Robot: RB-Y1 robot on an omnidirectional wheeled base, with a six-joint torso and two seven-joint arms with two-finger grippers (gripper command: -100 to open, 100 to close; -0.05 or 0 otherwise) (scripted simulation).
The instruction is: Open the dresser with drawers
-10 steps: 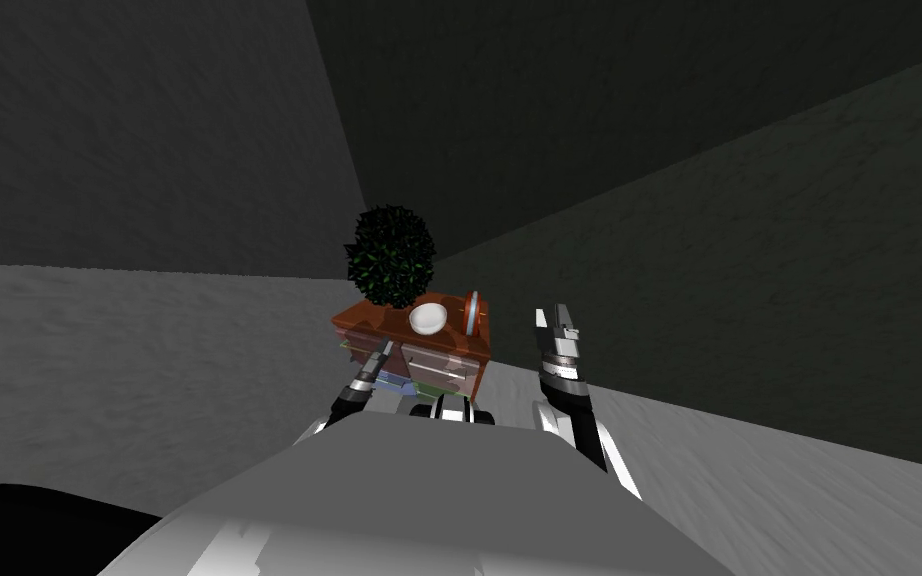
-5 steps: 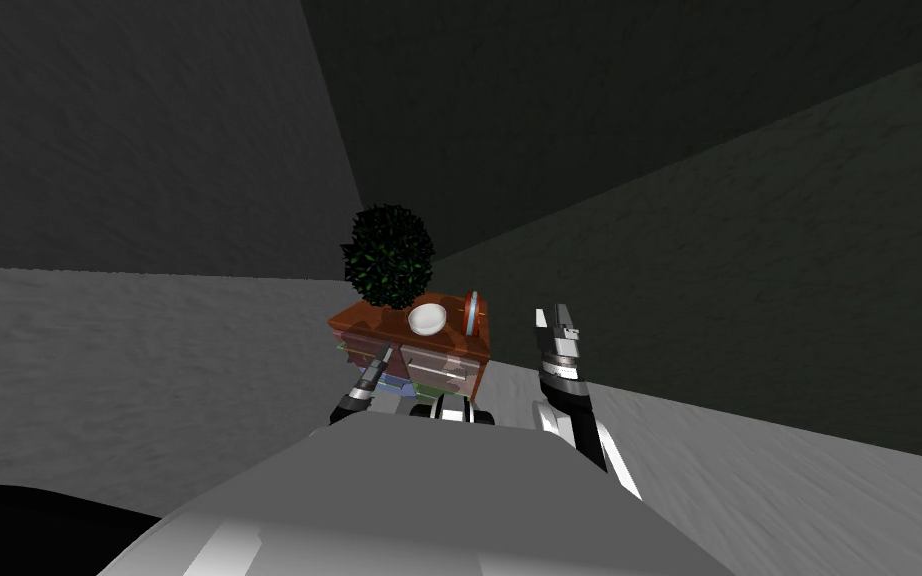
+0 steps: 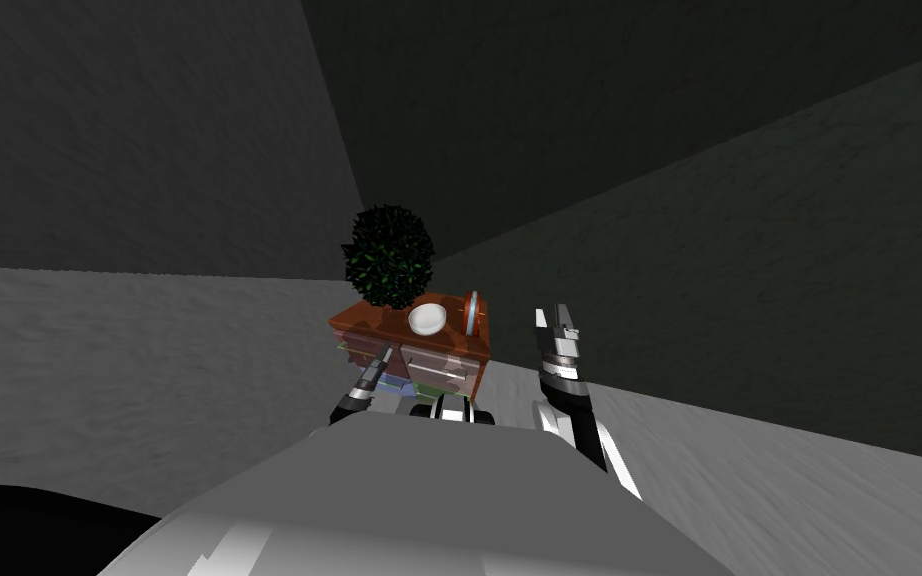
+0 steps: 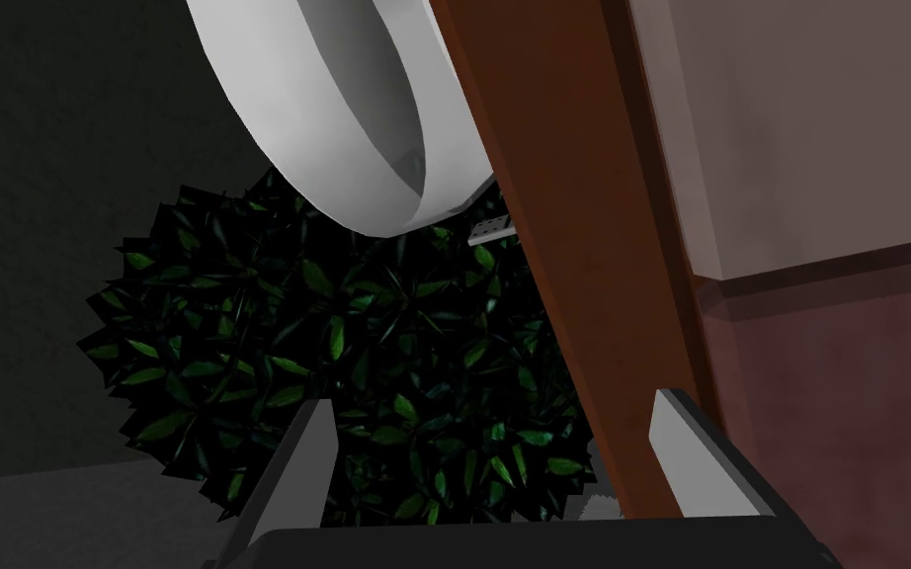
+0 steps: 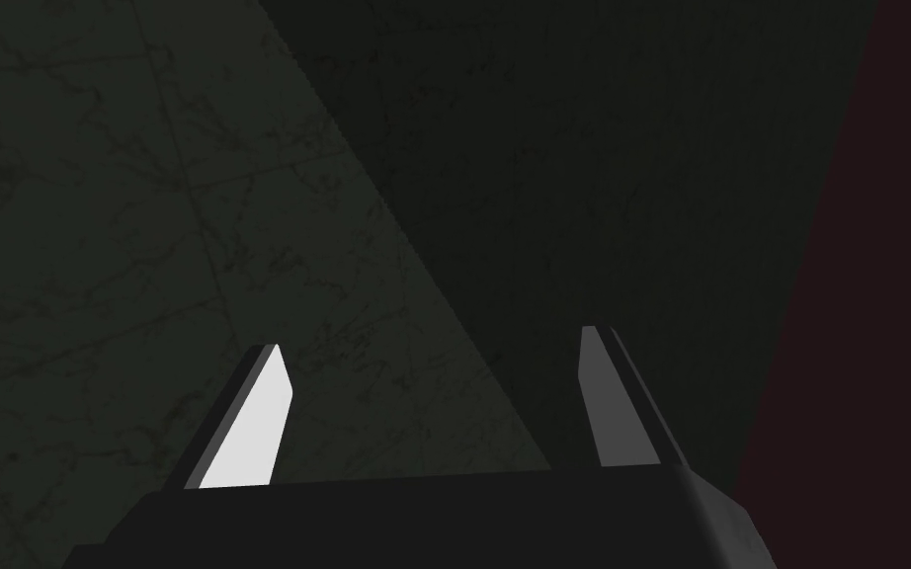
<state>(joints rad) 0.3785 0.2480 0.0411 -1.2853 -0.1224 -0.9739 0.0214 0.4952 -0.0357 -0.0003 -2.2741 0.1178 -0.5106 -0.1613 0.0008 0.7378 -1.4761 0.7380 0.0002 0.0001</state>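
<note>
A low red-brown dresser (image 3: 364, 320) with paler drawer fronts (image 3: 444, 367) stands on the floor just ahead of me. My left gripper (image 3: 386, 349) is at the upper left of its front and is open. In the left wrist view the left gripper (image 4: 493, 445) has the dresser top's red-brown edge (image 4: 562, 247) running between its fingers, close to one finger (image 4: 681, 449). Nothing is gripped, and a pale drawer front (image 4: 819, 128) lies beyond. My right gripper (image 3: 555, 316) is raised to the right of the dresser, and in the right wrist view the right gripper (image 5: 434, 415) is open.
On the dresser top stand a dark green bushy plant (image 3: 389, 255), a white bowl (image 3: 427, 318) and a red and blue disc (image 3: 472, 312). The plant (image 4: 325, 375) and the bowl (image 4: 345, 119) are close to my left hand. Dark walls meet behind the dresser.
The whole head view has shifted very slightly, and my left forearm has edged a little down and left. The right arm has kept still, and both grippers stay open.
</note>
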